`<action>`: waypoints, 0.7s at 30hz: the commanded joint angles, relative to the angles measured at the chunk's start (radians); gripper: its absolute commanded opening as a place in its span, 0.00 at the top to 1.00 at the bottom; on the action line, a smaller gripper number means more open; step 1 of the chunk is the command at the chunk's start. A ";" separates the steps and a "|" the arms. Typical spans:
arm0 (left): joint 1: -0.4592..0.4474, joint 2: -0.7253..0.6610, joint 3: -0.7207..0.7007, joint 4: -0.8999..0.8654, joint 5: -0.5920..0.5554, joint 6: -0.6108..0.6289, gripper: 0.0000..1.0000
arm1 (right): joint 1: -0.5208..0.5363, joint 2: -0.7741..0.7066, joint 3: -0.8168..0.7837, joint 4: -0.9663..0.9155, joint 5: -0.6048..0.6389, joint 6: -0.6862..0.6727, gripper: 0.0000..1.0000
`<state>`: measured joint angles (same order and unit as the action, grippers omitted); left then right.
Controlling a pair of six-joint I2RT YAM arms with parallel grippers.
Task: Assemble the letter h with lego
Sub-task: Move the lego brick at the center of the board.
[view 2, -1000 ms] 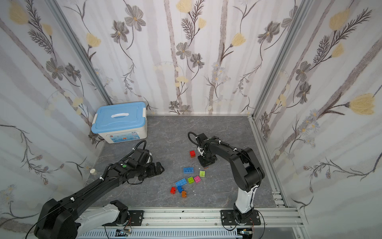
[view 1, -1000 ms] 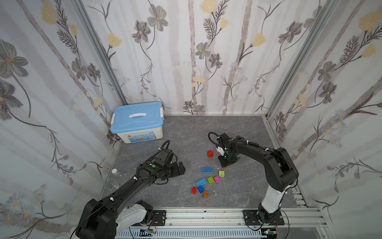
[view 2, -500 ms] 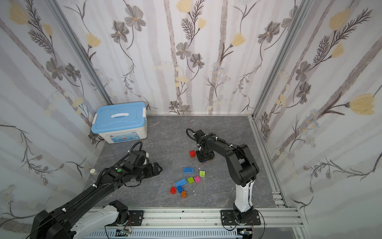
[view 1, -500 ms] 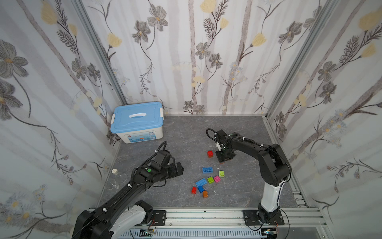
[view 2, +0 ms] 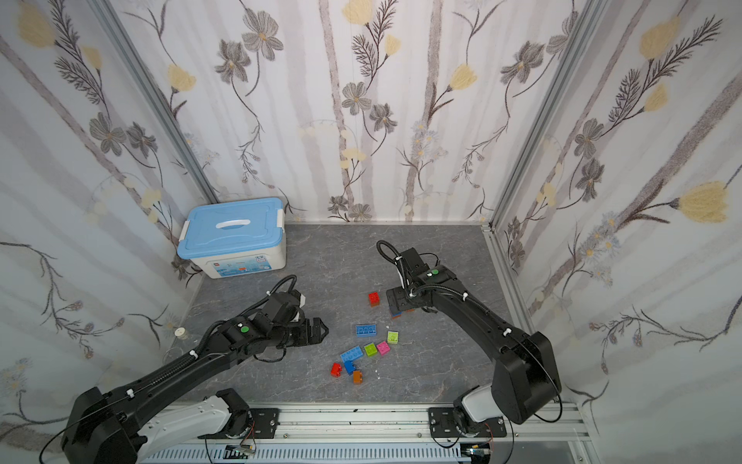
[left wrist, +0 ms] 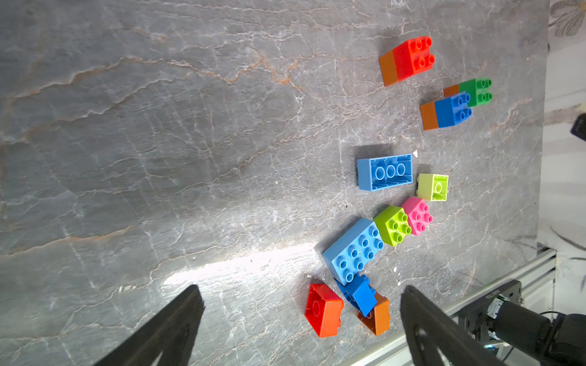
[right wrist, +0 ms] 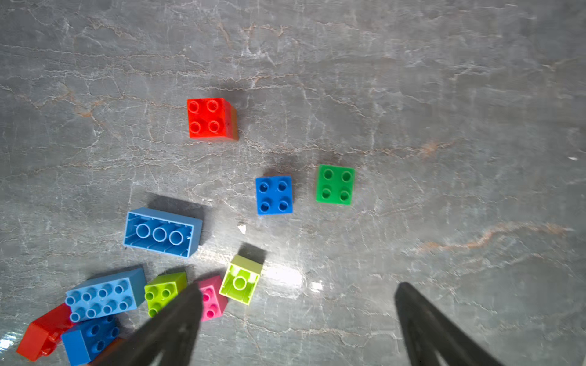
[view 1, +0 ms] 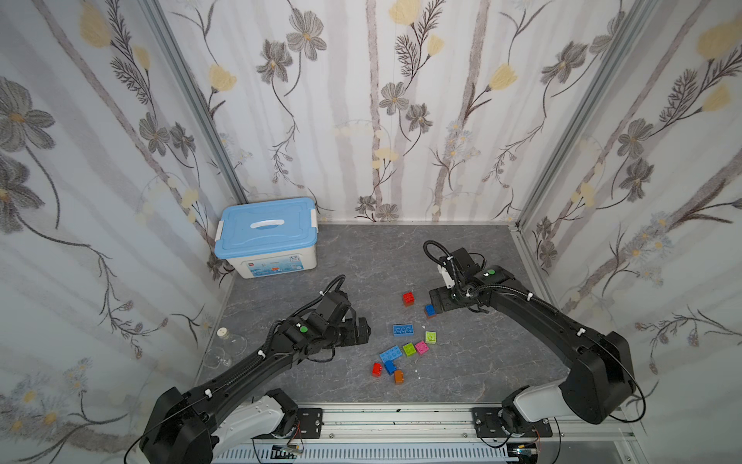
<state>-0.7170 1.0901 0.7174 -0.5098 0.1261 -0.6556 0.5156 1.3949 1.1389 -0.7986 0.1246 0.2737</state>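
Bricks for the letter h, part stacked and part loose on the grey marble-patterned tabletop. Three upright two-high stacks of studded plastic cubes stand near one another without touching: the red-on-orange stack, the blue-on-orange stack and the green-on-orange stack. Close by them the right gripper hangs with jaws spread wide and nothing between them; the left gripper, equally wide and empty, points toward the loose cluster. There one long light-blue brick lies hollow side up, a second long light-blue brick lies studs up just beside a lime cube and a pink cube, near a heap of red, blue and orange cubes. Step in hand, as judged: fetching the next piece. Best practice: pick a brick already studs up, square the jaws to two flat side walls, descend vertically, close below the studs, then press it straight onto its mate while the free gripper steadies the stack; upturned pieces need righting first.
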 commanded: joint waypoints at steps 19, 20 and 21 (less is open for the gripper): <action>-0.145 0.718 0.520 0.060 -0.024 0.608 0.02 | -0.017 -0.219 -0.144 0.010 0.174 0.179 0.01; -0.145 0.748 0.542 0.047 -0.008 0.630 0.06 | -0.018 -0.228 -0.148 0.013 0.179 0.173 0.01; -0.146 0.775 0.560 0.030 0.023 0.660 0.12 | -0.017 -0.235 -0.151 0.013 0.185 0.168 0.01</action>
<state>-0.8623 1.8194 1.2369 -0.4053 0.1047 -0.1383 0.4988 1.1755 0.9947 -0.7929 0.2623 0.4294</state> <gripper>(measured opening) 0.917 0.991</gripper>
